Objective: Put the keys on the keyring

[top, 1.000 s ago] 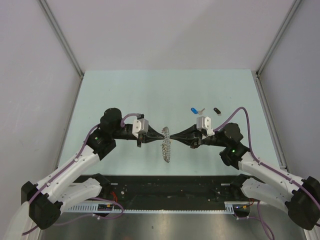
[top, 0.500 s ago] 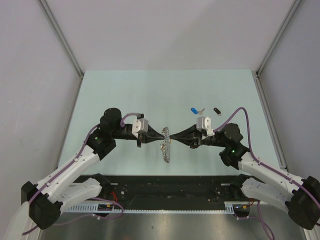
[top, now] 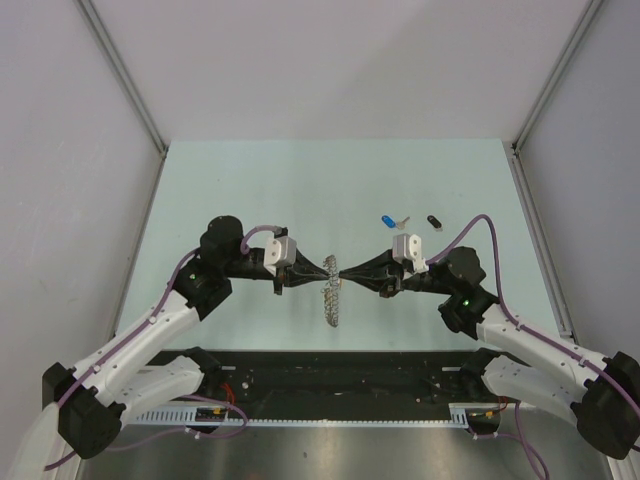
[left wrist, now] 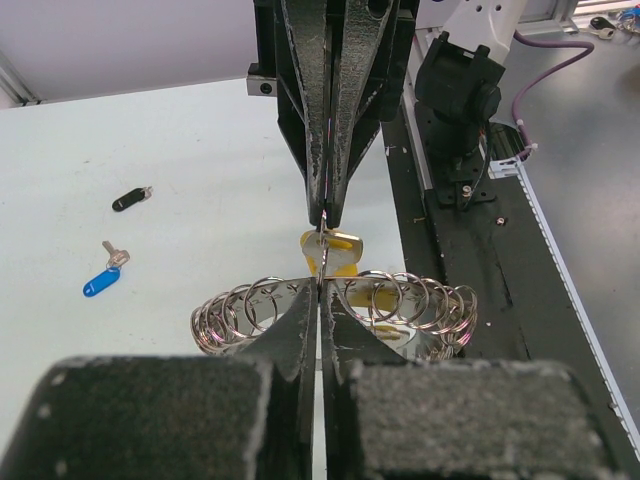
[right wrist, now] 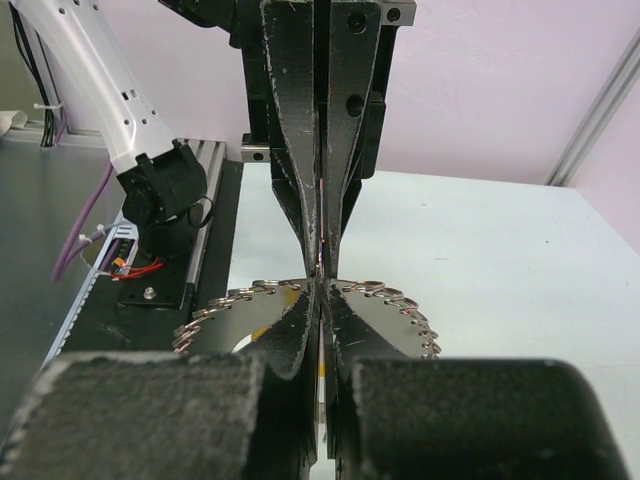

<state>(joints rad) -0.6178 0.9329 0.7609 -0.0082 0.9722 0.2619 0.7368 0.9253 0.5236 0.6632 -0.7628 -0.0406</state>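
Toward the desk's [top: 300, 180] near edge, the left tool [left wrist: 320, 292] pinches the keyring [left wrist: 240, 310] upright so the right tool [left wrist: 326, 216], apparently clamping the yellow key [left wrist: 342, 250], can thread it on.

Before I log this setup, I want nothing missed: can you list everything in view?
keyring: one, silver, held where the arms' tips meet
yellow key: one, yellow, at the ring
blue key: one, blue, on the table beyond the right arm
black key: one, black, right of the blue key
table: one, pale green, under everything
left arm: one, white-black, jaws closed on the keyring
right arm: one, white-black, jaws closed on the yellow key
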